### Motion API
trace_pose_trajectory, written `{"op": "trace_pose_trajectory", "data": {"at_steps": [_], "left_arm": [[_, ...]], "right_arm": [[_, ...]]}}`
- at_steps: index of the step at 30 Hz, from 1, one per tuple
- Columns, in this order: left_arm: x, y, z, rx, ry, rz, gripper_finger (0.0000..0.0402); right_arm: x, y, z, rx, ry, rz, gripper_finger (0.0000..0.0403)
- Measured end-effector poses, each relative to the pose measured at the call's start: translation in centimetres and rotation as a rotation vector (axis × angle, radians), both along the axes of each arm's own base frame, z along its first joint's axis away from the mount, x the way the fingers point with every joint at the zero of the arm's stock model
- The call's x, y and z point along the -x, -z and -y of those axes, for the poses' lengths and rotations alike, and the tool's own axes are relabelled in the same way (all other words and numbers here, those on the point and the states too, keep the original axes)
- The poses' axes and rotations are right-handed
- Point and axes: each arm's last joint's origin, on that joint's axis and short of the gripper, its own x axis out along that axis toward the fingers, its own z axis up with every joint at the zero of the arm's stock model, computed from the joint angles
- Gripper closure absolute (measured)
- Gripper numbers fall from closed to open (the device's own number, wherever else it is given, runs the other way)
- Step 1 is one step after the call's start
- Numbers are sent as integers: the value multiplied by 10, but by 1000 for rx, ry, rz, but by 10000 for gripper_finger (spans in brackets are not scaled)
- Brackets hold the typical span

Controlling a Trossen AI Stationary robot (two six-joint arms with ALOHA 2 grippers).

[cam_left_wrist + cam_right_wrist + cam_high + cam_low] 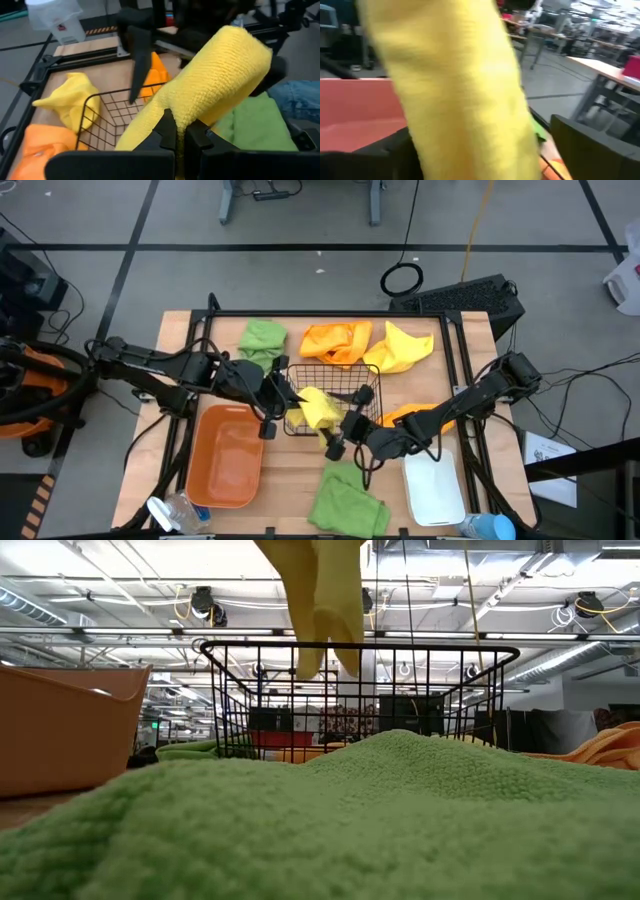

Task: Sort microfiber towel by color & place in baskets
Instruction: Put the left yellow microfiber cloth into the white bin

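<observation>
A yellow towel (pixel 318 410) is held over the black wire basket (pixel 352 375) between both grippers; in the low view its lower end (pixel 322 610) hangs just below the line of the basket's near rim (pixel 350 646). My left gripper (pixel 181 132), reaching in from the left, is shut on it. My right gripper (pixel 490 150) is open, its fingers spread either side of the towel. Lying on the table are a green towel (pixel 262 340), an orange towel (pixel 338 340) and a second yellow towel (pixel 400 348) at the far side, an orange towel (pixel 408 415) under the right arm, and a green towel (pixel 345 500) near. My left gripper pinches a bunched fold of the yellow towel (pixel 172 112) between its two fingers, coming slanted down from the table's left. The towel is lifted clear of the table and rises away from the fingers toward my right gripper. My right gripper has the towel (pixel 465 90) running between its spread fingers; whether a finger touches it, I cannot tell.
The orange bin (pixel 228 455) sits near-left and the white bin (pixel 433 485) near-right. A clear plastic bottle (pixel 175 510) lies at the near-left corner and a blue-capped one (pixel 490 527) at the near-right. The near green towel fills the low view's foreground.
</observation>
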Motion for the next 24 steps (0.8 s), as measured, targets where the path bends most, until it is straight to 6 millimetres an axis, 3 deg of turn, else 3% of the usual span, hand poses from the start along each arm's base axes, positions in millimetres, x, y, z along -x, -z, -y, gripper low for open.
{"op": "trace_pose_trajectory", "data": {"at_steps": [3,9,11,18,24], "left_arm": [[0,0,1,0,3,-3,392],[1,1,1,16,-9,-11,365],[1,1,2,16,-7,-11,356],[5,1,17,36,34,-19,286],[13,5,34,71,47,-63,199]], "right_arm": [[1,-3,0,-16,9,22,123],[8,-9,-10,-16,-56,29,332],[12,-11,-16,9,-79,19,382],[35,-31,-32,6,-147,50,395],[73,-53,-44,-48,-229,56,399]]}}
